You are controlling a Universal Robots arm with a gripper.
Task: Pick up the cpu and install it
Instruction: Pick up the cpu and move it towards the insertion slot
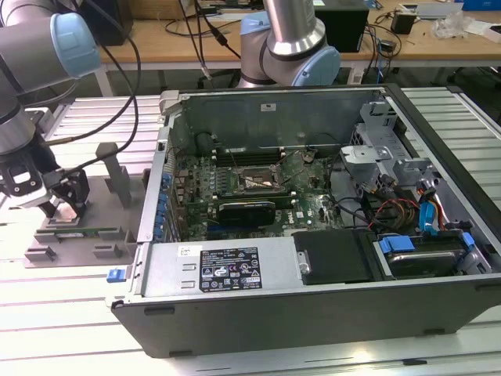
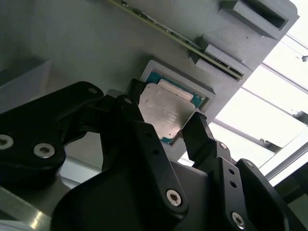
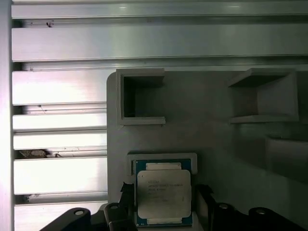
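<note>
The cpu (image 3: 163,195) is a small square chip with a silver metal top on a green edge. It lies in a shallow nest of the grey plastic fixture (image 3: 211,134) and also shows in the second wrist view (image 2: 166,110). My gripper (image 2: 166,113) has its black fingers (image 2: 197,137) on two opposite sides of the chip, open around it. In the exterior view the gripper (image 1: 66,205) is low over the fixture (image 1: 78,235) at the exterior view's left, outside the computer case. The motherboard socket (image 1: 252,180) lies open inside the case.
The open computer case (image 1: 313,235) fills the middle, with its metal wall (image 1: 156,180) between the fixture and the motherboard. Upright grey fixture blocks (image 1: 117,172) stand beside the gripper. A second arm's base (image 1: 290,47) rises behind the case. Slatted aluminium table (image 3: 57,139) lies all around.
</note>
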